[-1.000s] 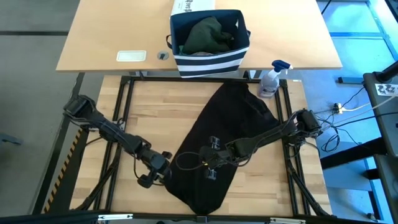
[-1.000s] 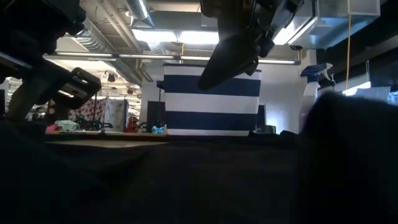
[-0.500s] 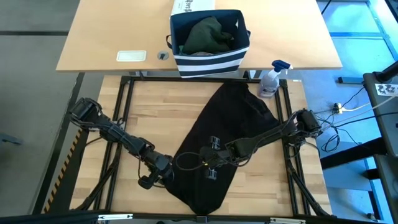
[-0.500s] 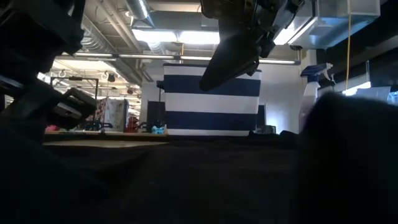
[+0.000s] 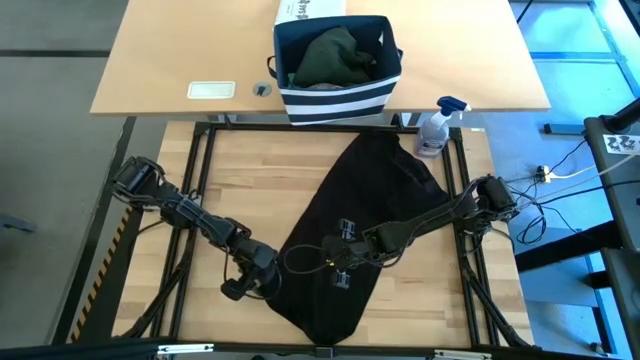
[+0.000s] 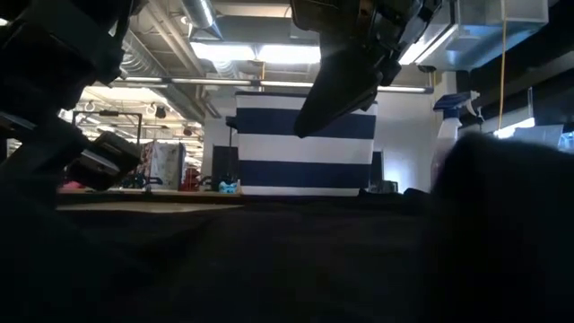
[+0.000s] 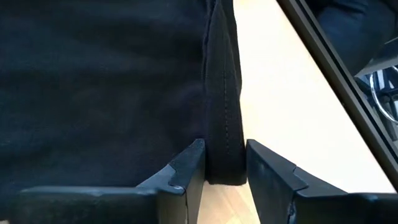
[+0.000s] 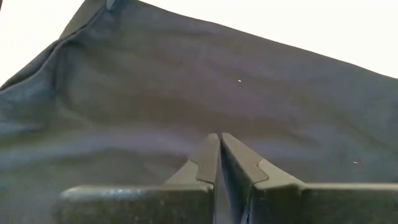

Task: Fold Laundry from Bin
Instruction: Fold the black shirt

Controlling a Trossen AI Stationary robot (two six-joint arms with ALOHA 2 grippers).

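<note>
Spray bottle (image 5: 436,128) by the striped bin (image 5: 337,88) holding dark green laundry (image 5: 333,57), black garment (image 5: 360,230) spread diagonally across the desk (image 5: 250,190), left end effector (image 7: 224,171) straddling its hemmed edge, fingers slightly apart, right end effector (image 5: 343,262) closed mid-cloth.

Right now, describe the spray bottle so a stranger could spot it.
Find the striped navy bin at the table's far edge. Just right of it, by the black garment's far corner, stands the spray bottle: clear, blue trigger, the only hard upright item there.
</note>
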